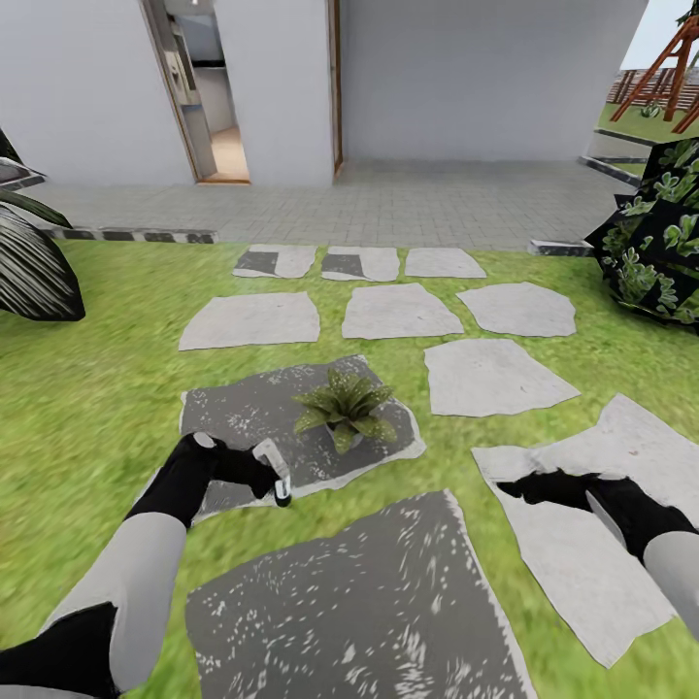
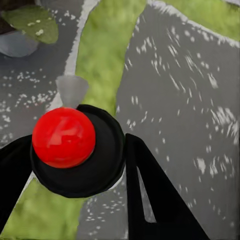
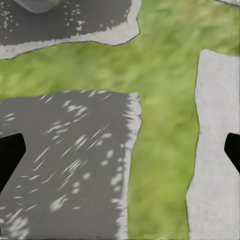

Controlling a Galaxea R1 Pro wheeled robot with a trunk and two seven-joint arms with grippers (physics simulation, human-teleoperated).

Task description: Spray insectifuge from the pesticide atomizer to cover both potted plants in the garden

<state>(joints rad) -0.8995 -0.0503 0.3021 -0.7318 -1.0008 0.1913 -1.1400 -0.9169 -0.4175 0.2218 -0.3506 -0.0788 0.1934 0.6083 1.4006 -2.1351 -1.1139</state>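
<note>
The pesticide atomizer (image 1: 276, 473) is a slim bottle with a white label, held nearly upright in my left gripper (image 1: 264, 473), which is shut on it. In the left wrist view its red top (image 2: 63, 136) sits between the black fingers (image 2: 152, 195). One potted plant (image 1: 346, 406), a speckled green rosette, stands on a dark stone slab (image 1: 243, 408) just right of and beyond the atomizer. A leaf and the grey pot (image 2: 17, 44) lie close ahead of the bottle. My right gripper (image 1: 524, 485) hovers open over a pale slab (image 1: 582, 563), with nothing between its fingertips (image 3: 9, 155).
Grey stone slabs (image 1: 393, 313) dot the green lawn (image 1: 87, 388). A large dark slab (image 1: 359, 602) lies right in front of me. A dark-leaved bush (image 1: 655, 243) stands at the right and striped leaves (image 1: 34, 267) at the left. Beyond are paving and a house wall with a doorway (image 1: 209, 87).
</note>
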